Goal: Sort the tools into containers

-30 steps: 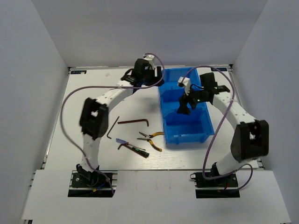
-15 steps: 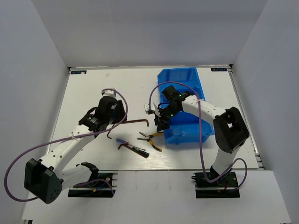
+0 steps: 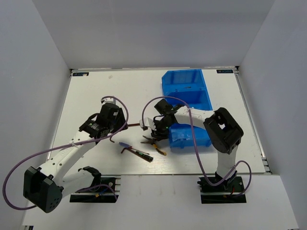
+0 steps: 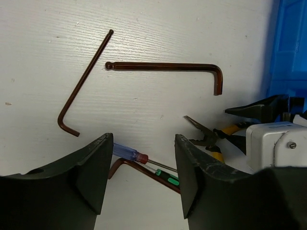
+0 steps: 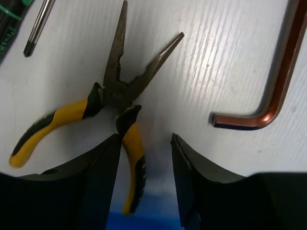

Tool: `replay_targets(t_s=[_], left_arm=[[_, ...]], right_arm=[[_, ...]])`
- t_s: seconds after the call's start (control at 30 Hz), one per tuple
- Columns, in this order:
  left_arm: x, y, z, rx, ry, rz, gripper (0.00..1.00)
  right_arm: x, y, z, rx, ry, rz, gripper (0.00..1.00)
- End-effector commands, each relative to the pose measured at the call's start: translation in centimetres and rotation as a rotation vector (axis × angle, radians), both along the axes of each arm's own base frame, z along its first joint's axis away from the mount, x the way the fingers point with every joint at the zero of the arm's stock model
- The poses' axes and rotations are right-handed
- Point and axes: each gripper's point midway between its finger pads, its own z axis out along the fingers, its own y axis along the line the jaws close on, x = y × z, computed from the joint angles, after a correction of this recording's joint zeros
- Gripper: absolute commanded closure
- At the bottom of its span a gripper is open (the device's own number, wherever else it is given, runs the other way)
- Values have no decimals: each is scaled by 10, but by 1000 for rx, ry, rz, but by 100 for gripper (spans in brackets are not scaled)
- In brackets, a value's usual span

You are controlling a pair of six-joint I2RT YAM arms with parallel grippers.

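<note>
A white table (image 3: 96, 91) with a finely ribbed surface is shown. Ahead of the left gripper (image 4: 142, 143), one hex key (image 4: 163, 66) is laid crosswise, and a second hex key (image 4: 84, 84) is set slantwise to its left, the two close but apart. Between that gripper's fingers a blue-red screwdriver (image 4: 127, 153) is seen, with a third hex key (image 4: 132, 165) just beside it. Just ahead of the right gripper (image 5: 145, 139), yellow-handled pliers (image 5: 112, 91) are spread open. Blue bins (image 3: 184, 79) are placed beyond and to its right.

Right tool (image 5: 144, 141) swung from the bins (image 3: 184, 76) down over the pliers (image 5: 112, 93)
</note>
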Motion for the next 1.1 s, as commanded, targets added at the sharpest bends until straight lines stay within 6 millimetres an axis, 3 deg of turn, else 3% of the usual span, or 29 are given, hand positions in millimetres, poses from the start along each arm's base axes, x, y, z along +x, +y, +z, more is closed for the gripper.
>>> replay_targets(t_s=[0.0,0.13,0.17,0.2,0.27,0.3,0.37,0.47,0.5,0.57,0.6,0.63,0.67,0.73,0.77,0.83,0.9,0.93,1.0,1.07], left_arm=[[-6,2,12,-24,-14,11,35],[-13,7,15,-27,-17,25,35],[-14,9,15,-27,-16,39,35],[-16,11,16,-32,-24,39,35],[-24,14,12,-38,-4,55,35],[-25,14,18,-50,-25,54,35],[-32,15,11,-69,-6,63,35],[-43,9,4,-121,14,37,39],[-44,6,1,-144,25,44,40],[-48,4,-8,-164,46,45,42],[-49,1,-10,-182,66,58,44],[-49,1,-13,-176,75,59,47],[-50,2,-17,-172,98,70,48],[-49,0,-23,-156,139,83,54],[-52,-1,-27,-158,168,90,56],[-51,-5,-32,-159,198,105,61],[-51,-6,-36,-164,218,126,68],[-50,-6,-35,-177,221,141,70],[-52,-6,-41,-179,240,160,71],[-53,-6,-47,-192,260,191,71]], right_arm=[[15,5,-14,-31,-77,-29,47],[9,1,-27,-71,-79,-7,63],[5,1,-29,-73,-79,7,71],[2,0,-30,-77,-78,12,87],[-4,-1,-34,-82,-75,18,100],[-7,-1,-36,-84,-73,20,100],[-12,6,-34,-65,-56,19,100],[-22,23,-12,-15,25,23,100],[-21,43,16,50,60,16,100],[-30,56,39,107,133,26,100],[-22,77,71,182,145,-4,100],[-17,83,81,204,135,-15,100],[-2,100,109,273,101,-39,100],[22,105,119,269,27,-123,100],[38,113,140,308,-31,-152,100],[80,102,144,271,-164,-271,100],[107,91,149,249,-260,-342,100],[141,71,155,236,-353,-422,100],[166,59,169,237,-425,-471,100],[214,21,181,194,-549,-576,100]])
